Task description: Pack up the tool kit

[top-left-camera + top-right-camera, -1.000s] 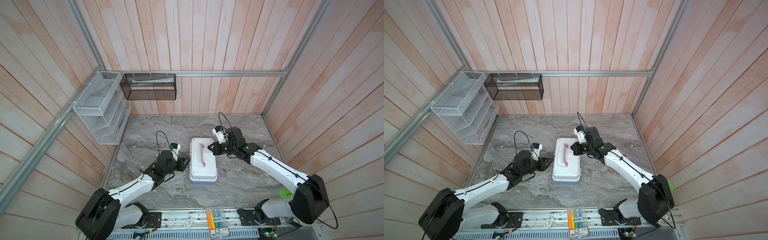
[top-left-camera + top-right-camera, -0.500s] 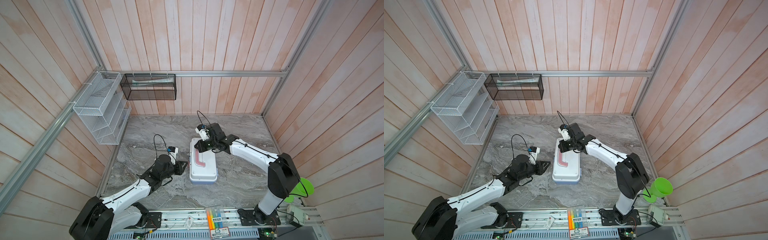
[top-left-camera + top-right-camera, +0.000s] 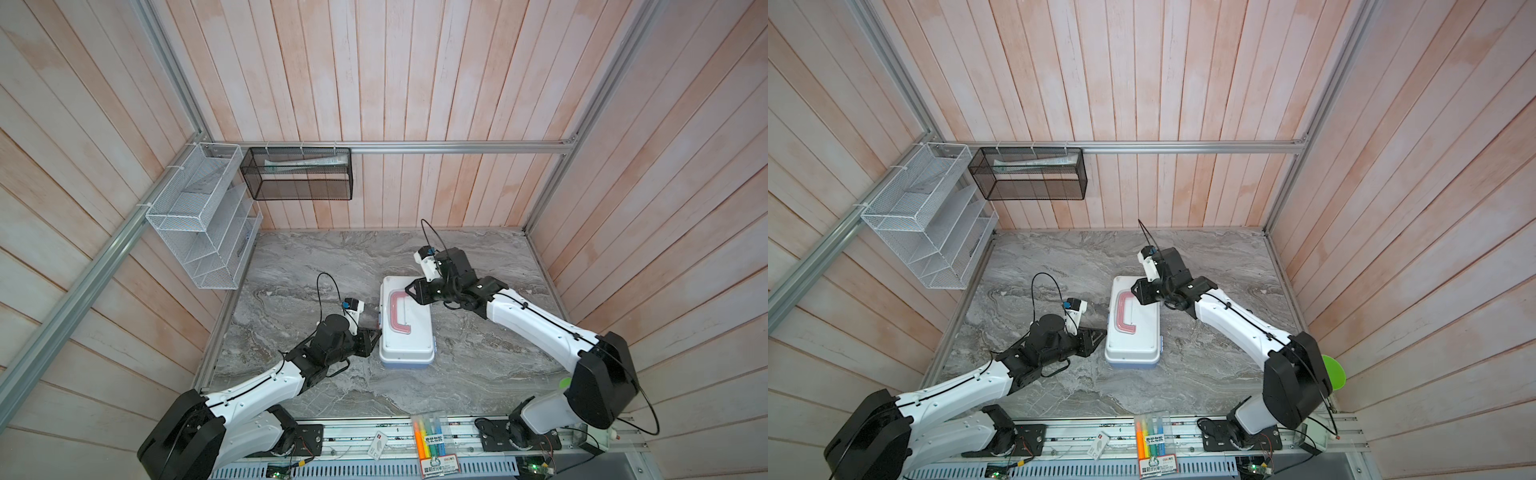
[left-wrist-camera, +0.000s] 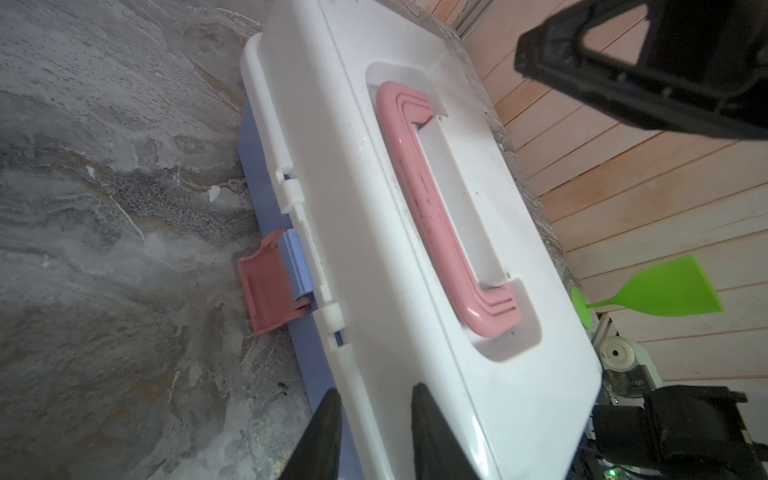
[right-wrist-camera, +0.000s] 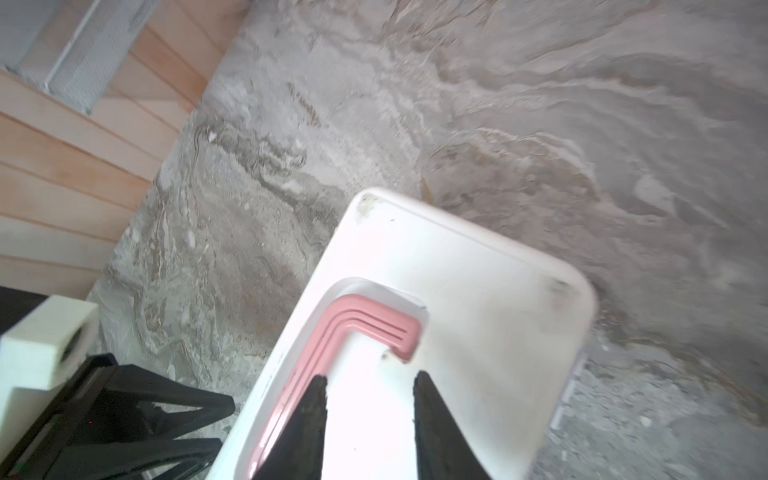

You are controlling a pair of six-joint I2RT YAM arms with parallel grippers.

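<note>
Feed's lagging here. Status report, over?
Both open: left fingers at tool kit latch side, right fingers over pink handle. Lid down, pink latch unfastened. Nothing blocking.

Grey marble tabletop (image 3: pixel 316 257); closed tool kit case (image 3: pixel 409 345) resting flat near centre.

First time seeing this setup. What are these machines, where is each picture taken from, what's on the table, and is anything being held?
Two robot arms, the left arm and the right arm, each end in two-fingered jaws. Two pictures look down from one overhead camera pair; the other two come from a camera on each arm's wrist. On the marble table lies the tool kit, a white-topped case with a pink handle, lid down; its pink latch looks unfastened. Both pairs of jaws stand apart, the left at the case's edge, the right over the lid; neither clearly grips anything.
</note>
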